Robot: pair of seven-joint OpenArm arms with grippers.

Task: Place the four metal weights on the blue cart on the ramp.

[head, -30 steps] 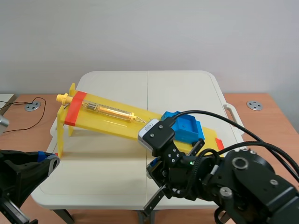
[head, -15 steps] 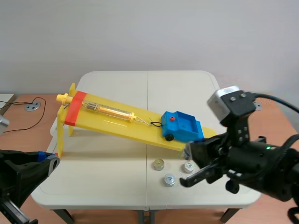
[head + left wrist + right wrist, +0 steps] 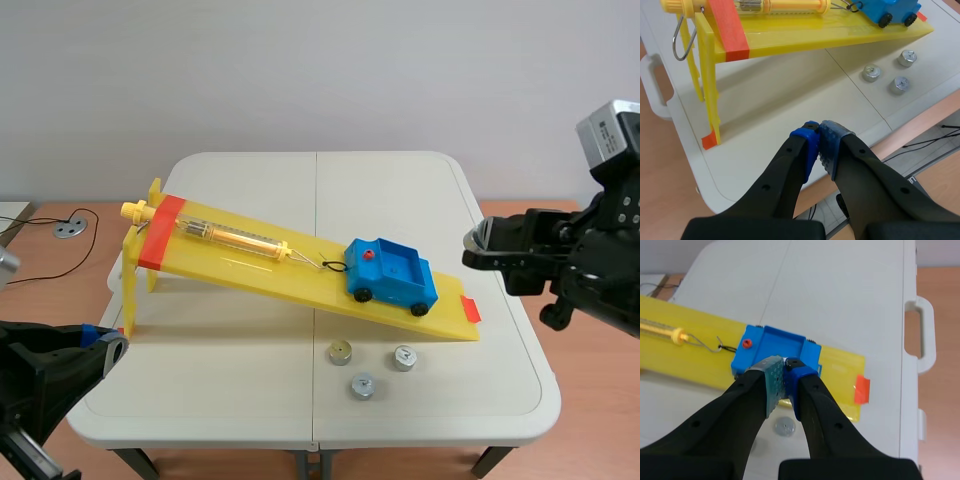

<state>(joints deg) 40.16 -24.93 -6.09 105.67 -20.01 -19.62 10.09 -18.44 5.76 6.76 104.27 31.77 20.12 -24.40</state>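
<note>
Three metal weights [image 3: 362,386] lie on my counter [image 3: 250,350] beside the ramp [image 3: 250,262] carrying the blue cart [image 3: 392,272]; right fingers [image 3: 771,382] hold nothing, left fingers [image 3: 807,145] pressed together.

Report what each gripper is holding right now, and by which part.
Left gripper: nothing, jaws shut. Right gripper: nothing, jaws shut.

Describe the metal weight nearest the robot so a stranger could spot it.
Find the yellow plastic ramp slanting across the white folding table. Beside its low end, three small round silver metal weights lie in a triangle. The wanted weight is the corner nearest the table's front edge.
</note>
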